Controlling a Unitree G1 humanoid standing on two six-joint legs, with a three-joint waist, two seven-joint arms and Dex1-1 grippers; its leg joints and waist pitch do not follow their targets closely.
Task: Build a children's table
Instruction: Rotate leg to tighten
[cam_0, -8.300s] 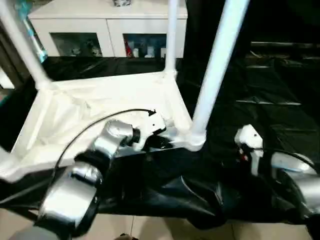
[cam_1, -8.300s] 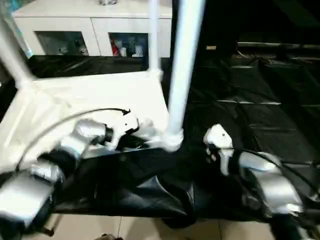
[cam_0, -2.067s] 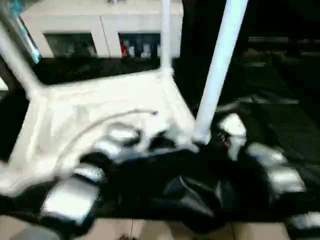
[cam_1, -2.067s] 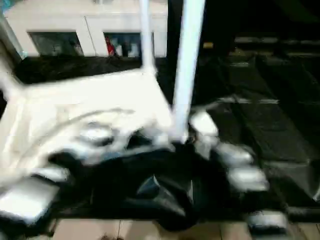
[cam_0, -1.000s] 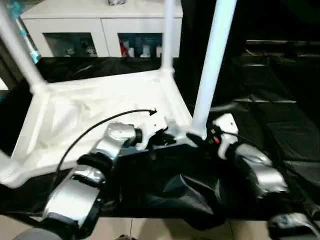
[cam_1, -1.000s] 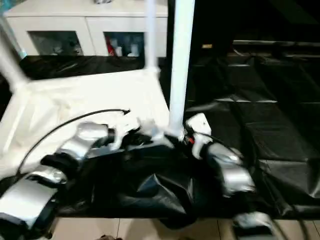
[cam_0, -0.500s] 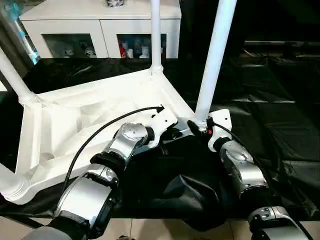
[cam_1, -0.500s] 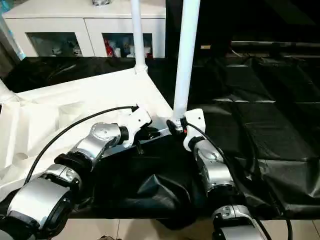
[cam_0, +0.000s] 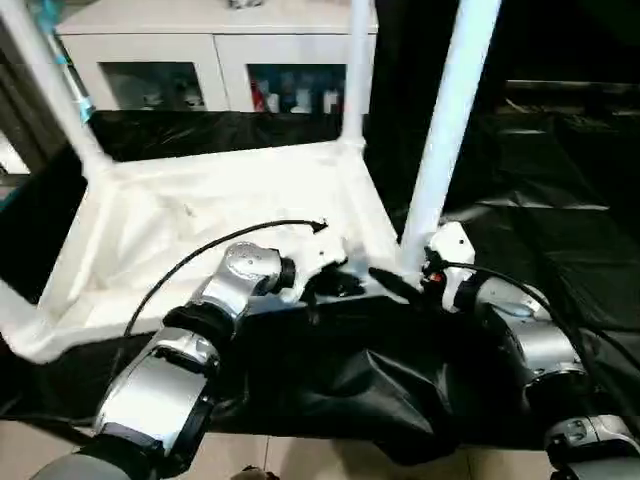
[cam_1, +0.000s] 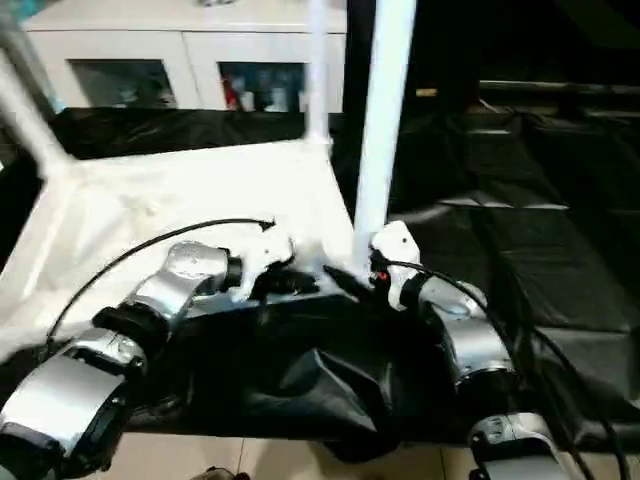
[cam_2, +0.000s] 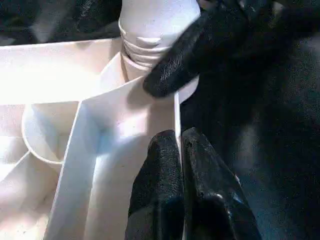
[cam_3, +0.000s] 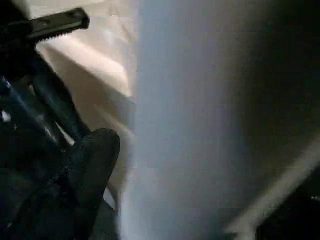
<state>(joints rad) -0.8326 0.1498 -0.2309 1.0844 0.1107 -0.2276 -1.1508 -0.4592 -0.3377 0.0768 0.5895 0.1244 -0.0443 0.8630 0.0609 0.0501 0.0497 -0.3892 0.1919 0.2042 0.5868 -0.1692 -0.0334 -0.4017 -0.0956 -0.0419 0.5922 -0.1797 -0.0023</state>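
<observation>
The white children's table (cam_0: 200, 220) lies upside down on black sheeting, ribbed underside up, with legs standing in its corner sockets. My left gripper (cam_2: 177, 150) is shut on the thin near rim of the top, close to the near-right corner socket. The near-right leg (cam_0: 445, 130) rises from that socket. My right gripper (cam_0: 400, 285) sits right at this leg's base and touches it just above the socket. In the right wrist view the leg (cam_3: 180, 120) stands very close. A far-right leg (cam_0: 355, 70) and a far-left leg (cam_0: 55, 90) also stand upright.
A white cabinet with glass doors (cam_0: 200, 60) stands behind the table. Crumpled black sheeting (cam_0: 560, 200) covers the ground to the right and in front, bunched up between my forearms. Pale floor (cam_0: 300, 460) shows at the near edge.
My right gripper has come in from the right to the base of the near-right leg. The left gripper has stayed on the rim. The camera has shifted in the last half second.
</observation>
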